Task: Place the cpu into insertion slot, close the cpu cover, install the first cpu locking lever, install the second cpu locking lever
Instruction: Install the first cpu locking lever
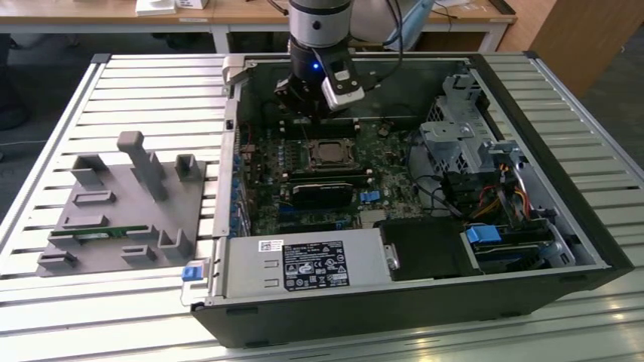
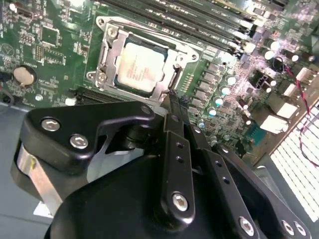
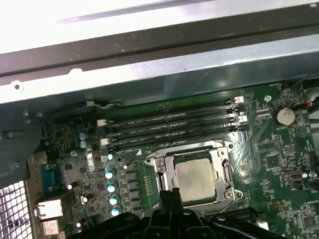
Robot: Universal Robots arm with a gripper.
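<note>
You're seeing the cpu [image 2: 137,67] sitting flat on the motherboard [image 2: 50,55] w/ the cpu cover [image 2: 106,54] lying over its rim, gripper [image 2: 172,102] fingers [image 2: 175,144] pinching narrow & empty just beside it; prob. light, stiff, fragile, so edges only if you're handling it.

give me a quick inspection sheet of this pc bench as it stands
surface: slatted metal table carrying an open computer case
job's things: cpu seated on the motherboard; cpu cover lying flat, framing it
clutter: grey fixture on the exterior view's left, holding a green module
grippers: gripper low over the motherboard, right beside the cpu cover
cables: coloured wire bundle inside the case, on the exterior view's right
surroundings: wooden desks behind the table
</note>
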